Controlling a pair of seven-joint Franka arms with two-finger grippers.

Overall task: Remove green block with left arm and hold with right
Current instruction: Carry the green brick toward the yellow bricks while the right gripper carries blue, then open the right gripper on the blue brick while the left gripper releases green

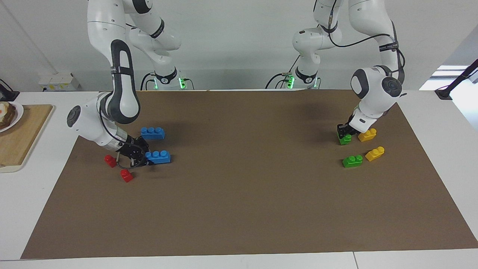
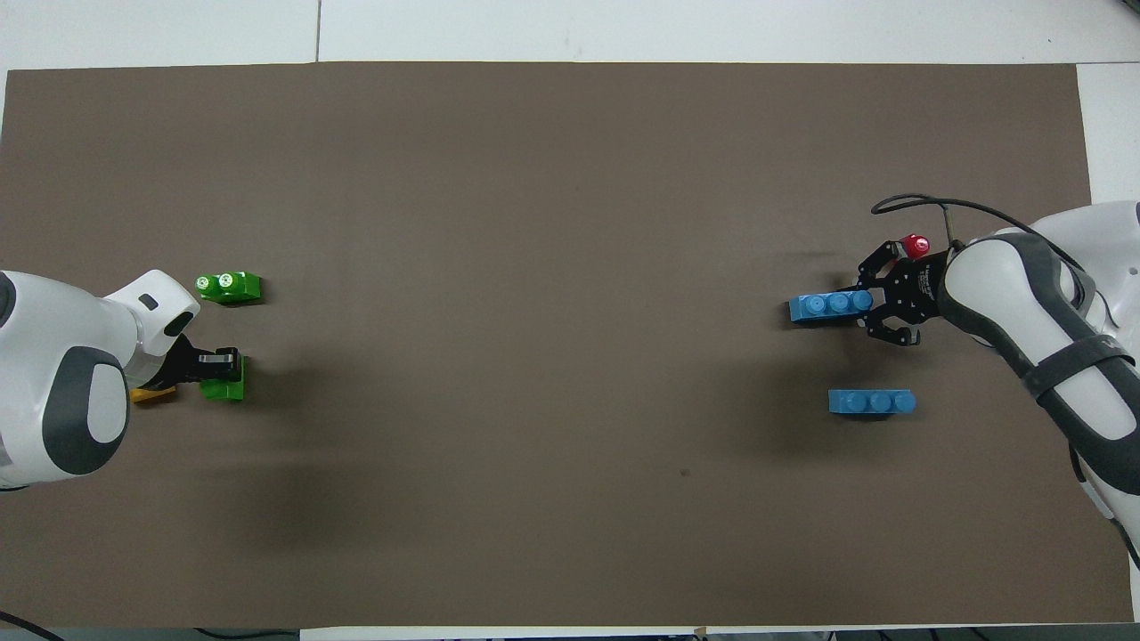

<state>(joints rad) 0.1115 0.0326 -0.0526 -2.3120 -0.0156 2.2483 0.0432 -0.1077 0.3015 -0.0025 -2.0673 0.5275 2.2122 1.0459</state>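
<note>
Our left hand (image 1: 344, 133) is clenched on the green block (image 1: 345, 139), low over the desk (image 1: 239, 209); our right hand (image 1: 143, 157) grips a blue brick (image 1: 160, 157). We should lower straight down, gently, and let go.

A brown mat (image 1: 239, 194) covers the white desk (image 1: 440, 257), carrying two bright green blocks (image 1: 352, 161), two yellow blocks (image 1: 375, 153), two blue bricks (image 1: 152, 132) and two red blocks (image 1: 126, 175), beside white-and-grey arms (image 1: 119, 74).
</note>
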